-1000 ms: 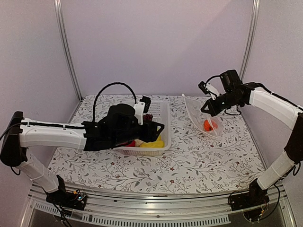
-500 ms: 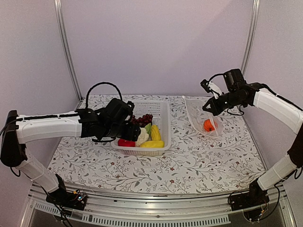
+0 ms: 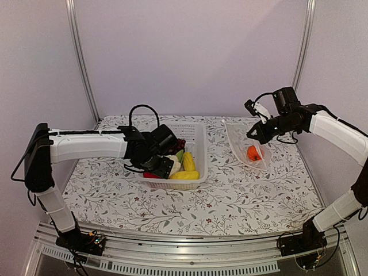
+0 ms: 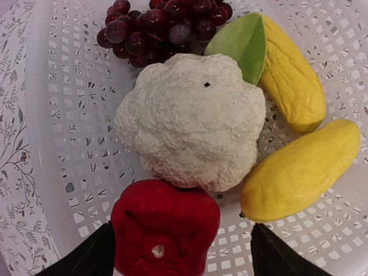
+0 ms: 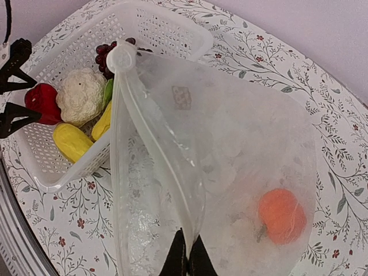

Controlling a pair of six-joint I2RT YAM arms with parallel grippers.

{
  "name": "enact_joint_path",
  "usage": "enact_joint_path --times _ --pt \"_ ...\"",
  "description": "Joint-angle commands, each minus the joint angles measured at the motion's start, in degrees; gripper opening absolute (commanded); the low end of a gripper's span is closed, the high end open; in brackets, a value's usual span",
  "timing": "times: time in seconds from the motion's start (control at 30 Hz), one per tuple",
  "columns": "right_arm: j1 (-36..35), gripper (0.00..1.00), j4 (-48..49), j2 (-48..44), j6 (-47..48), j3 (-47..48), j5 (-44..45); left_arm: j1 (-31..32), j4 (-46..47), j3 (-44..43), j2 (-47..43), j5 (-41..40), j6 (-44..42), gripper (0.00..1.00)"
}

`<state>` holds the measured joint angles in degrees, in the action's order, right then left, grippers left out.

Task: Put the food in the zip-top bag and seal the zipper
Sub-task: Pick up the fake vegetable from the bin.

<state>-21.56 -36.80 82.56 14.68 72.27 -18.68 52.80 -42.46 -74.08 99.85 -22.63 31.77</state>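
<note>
Leftmost, the left gripper (image 4: 180, 241) is spread wide inside the white basket (image 4: 69, 144), one finger on each side of the red pepper (image 4: 164, 224), with nothing gripped. Cauliflower (image 4: 190, 126) is touching the pepper. Rightward, the right gripper (image 5: 187, 253) is pinched shut on the zip-top bag (image 5: 230, 149) at its mouth edge, and the pumpkin (image 5: 282, 214) is seen inside.

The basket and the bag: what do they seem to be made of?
The basket looks like stiff white plastic with a slight sheen: a moulded grid of small holes. The bag seems thin, clear plastic film, slightly cloudy: the pumpkin shows through it, and it folds softly.
</note>
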Motion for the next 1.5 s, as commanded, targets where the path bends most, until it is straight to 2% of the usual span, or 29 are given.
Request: enact_joint_path --times 0.0,0.57,0.67,0.77,0.93,1.27,1.47 --pt "0.3 0.00 1.0 -2.0 0.6 -1.1 -0.7 -0.5 -4.0 -2.3 0.8 -2.4 0.3 0.81" --pt "0.3 0.00 1.0 -2.2 0.6 -1.3 -1.6 -2.7 -4.0 -1.9 4.5 4.3 -0.4 0.85" --pt "0.3 0.00 1.0 -2.3 0.8 -1.4 -1.7 -3.0 -3.7 -1.9 4.8 4.8 -0.4 0.81" --pt "0.3 0.00 1.0 -2.4 0.8 -1.6 -1.6 -3.3 -3.8 -2.1 4.7 4.6 -0.4 0.71" --pt "0.4 0.00 1.0 -2.5 0.9 -1.6 -1.2 -3.4 -6.6 -4.3 3.7 2.6 -0.4 0.61" --pt "0.3 0.00 -1.0 -2.1 1.5 1.4 0.0 -3.4 -11.7 -11.2 -0.1 1.1 -3.4 0.57" --pt "0.3 0.00 -4.4 -1.5 2.1 5.0 0.4 -3.2 -10.6 -14.8 -2.8 2.5 -5.0 0.56"
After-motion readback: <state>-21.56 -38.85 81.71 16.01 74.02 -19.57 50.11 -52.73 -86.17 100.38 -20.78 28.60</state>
